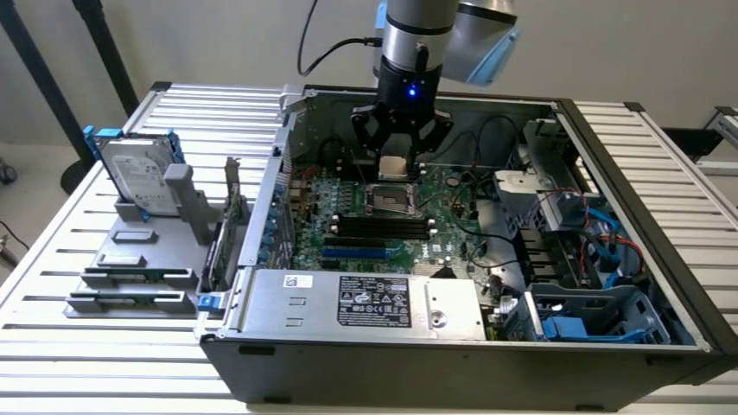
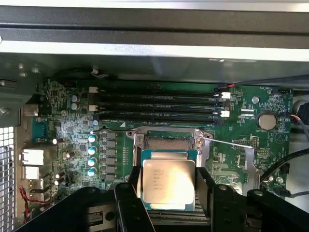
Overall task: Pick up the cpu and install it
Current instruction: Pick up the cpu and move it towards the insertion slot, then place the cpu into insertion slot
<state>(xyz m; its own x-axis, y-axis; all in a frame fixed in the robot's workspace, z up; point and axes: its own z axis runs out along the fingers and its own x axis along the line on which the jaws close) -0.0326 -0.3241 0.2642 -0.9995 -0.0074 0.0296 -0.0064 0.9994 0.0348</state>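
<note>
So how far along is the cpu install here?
Done: the cpu is picked up, gripped by its edges in the gripper, inside the open computer case. In hand: it hangs just above the open socket on the motherboard. Left: it is not yet seated in the socket.

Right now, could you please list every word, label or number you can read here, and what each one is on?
No text can be read outright.
cpu: engraved lines on its metal top, too blurred to read.
power supply label: printed lines, too small to read.
hard drive label: too small to read.
motherboard: white markings, too small to read.
</note>
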